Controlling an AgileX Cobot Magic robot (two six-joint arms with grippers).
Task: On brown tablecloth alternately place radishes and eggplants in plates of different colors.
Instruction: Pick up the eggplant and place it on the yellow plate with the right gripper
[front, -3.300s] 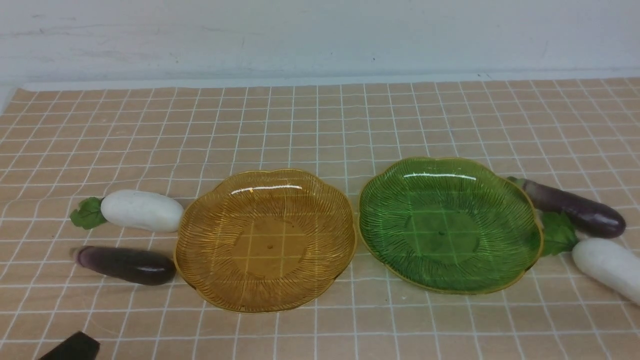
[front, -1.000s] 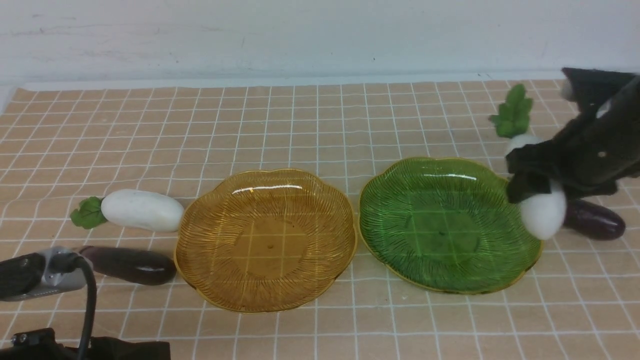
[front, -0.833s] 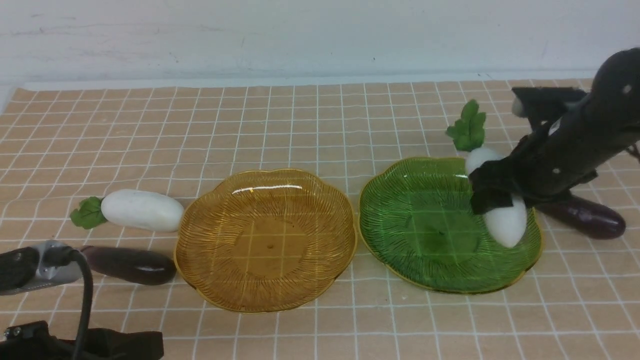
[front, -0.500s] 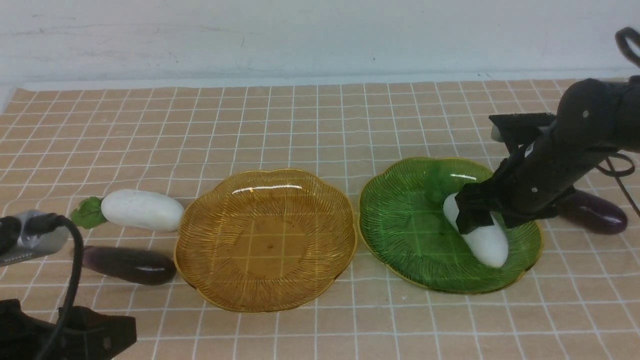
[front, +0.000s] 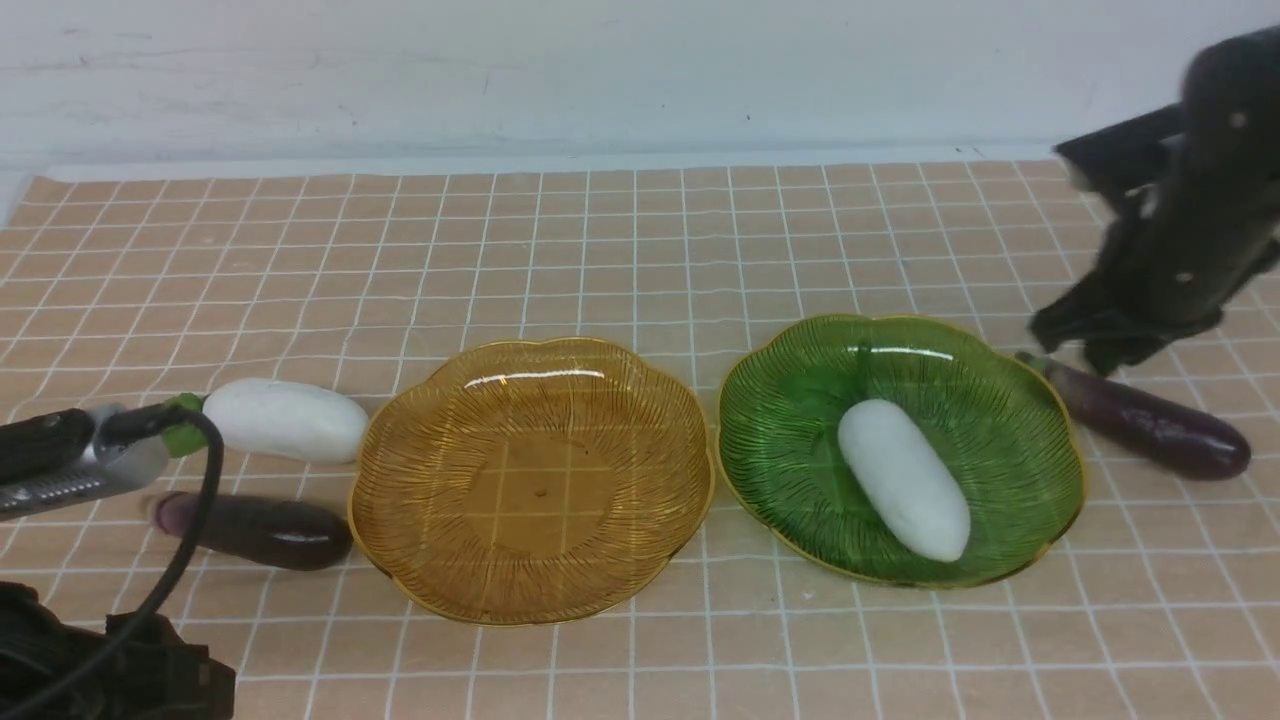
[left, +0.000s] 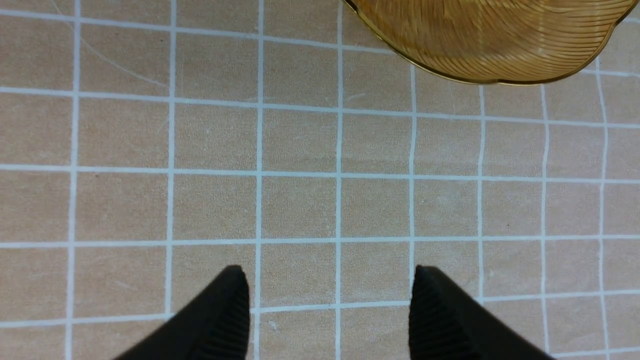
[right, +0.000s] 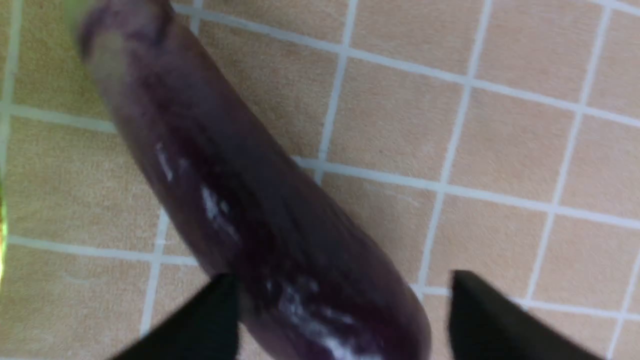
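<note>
On the brown tablecloth (front: 640, 250) stand an amber plate (front: 400, 440) and a green plate (front: 760, 420). One white radish (front: 903, 480) lies free in the green plate. The other radish (front: 285, 420) and an eggplant (front: 255, 530) lie left of the amber plate. A second eggplant (front: 1150, 420) lies right of the green plate. My right gripper (front: 1085, 345) hangs open just above it. In the right wrist view the eggplant (right: 240, 190) lies partly between the spread fingers of the right gripper (right: 344, 277). My left gripper (left: 327, 272) is open over bare cloth near the amber plate's rim (left: 480, 75).
My left arm's wrist camera and cable (front: 90, 465) partly cover the left radish's leaves and the left eggplant's stem. A white wall (front: 600, 70) closes off the table's far edge.
My right gripper lowered the radish into the green plate, let it go, then rose and swung back right over the eggplant. My left arm edged down at the lower left.
</note>
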